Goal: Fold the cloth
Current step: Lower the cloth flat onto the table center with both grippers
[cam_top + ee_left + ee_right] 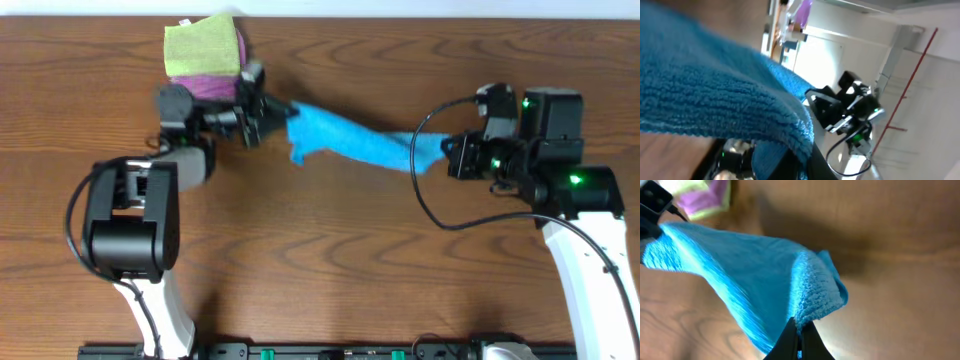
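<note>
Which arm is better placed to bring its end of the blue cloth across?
Probably right: the right gripper pinches the cloth over bare table; the left gripper is crowded by stacked cloths.

The cloth (pixel 355 140) is stretched across the upper middle of the overhead frame, from left of centre to right of centre. Its left end is clamped in the left tool (pixel 268 112) and its right end in the right tool (pixel 452 157), which is placed slightly lower in the frame. A folded pile (pixel 203 55) is set on the table (pixel 330 270) in the upper left, just beside the left tool and above it in the frame.

In the right wrist view, the cloth is spread from the bottom centre, where it is pinched, to the upper left, where the pile is seen. In the left wrist view, the left half is covered by the cloth, and the right arm (pixel 840 107) is seen right of centre.
</note>
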Robot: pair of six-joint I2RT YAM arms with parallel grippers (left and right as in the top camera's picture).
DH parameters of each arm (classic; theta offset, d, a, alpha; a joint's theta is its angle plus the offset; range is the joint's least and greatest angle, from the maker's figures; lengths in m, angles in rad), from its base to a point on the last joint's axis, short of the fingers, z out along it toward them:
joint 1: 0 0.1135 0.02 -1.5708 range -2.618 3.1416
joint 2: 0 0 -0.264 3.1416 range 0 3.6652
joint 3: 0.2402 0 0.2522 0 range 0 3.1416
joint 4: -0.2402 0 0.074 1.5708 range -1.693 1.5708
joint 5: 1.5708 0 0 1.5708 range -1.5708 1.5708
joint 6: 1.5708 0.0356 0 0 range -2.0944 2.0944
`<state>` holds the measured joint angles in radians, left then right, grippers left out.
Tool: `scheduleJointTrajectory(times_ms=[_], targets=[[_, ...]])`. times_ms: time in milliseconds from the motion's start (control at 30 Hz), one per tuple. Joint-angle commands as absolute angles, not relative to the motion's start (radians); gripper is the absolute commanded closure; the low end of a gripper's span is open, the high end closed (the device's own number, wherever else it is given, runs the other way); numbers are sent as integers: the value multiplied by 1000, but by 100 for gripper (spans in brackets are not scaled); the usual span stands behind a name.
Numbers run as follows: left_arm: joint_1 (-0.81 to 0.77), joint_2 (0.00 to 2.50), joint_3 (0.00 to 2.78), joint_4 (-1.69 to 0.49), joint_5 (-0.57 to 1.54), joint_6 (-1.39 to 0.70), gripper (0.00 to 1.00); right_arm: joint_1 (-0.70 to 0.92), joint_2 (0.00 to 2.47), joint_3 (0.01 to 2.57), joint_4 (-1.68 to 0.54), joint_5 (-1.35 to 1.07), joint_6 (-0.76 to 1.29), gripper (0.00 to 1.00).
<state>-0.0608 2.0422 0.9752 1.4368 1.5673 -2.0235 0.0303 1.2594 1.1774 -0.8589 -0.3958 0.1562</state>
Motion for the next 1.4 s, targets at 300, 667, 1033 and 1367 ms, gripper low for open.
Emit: scheduleJointTrajectory(times_ms=[300, 667, 1033, 1367], targets=[[-98, 1998, 406, 1587, 1581, -2084, 94, 34, 1261, 1071, -1013, -431, 115, 98], [-100, 1884, 99, 1586, 1581, -2057, 93, 35, 1261, 1065, -1211, -430, 115, 98], [-100, 1884, 54, 1587, 1581, -2008, 5, 34, 1261, 1065, -1245, -430, 118, 1], [-100, 1884, 123, 1546, 1515, -1874, 5, 56, 1262, 977, -960, -557, 150, 13]])
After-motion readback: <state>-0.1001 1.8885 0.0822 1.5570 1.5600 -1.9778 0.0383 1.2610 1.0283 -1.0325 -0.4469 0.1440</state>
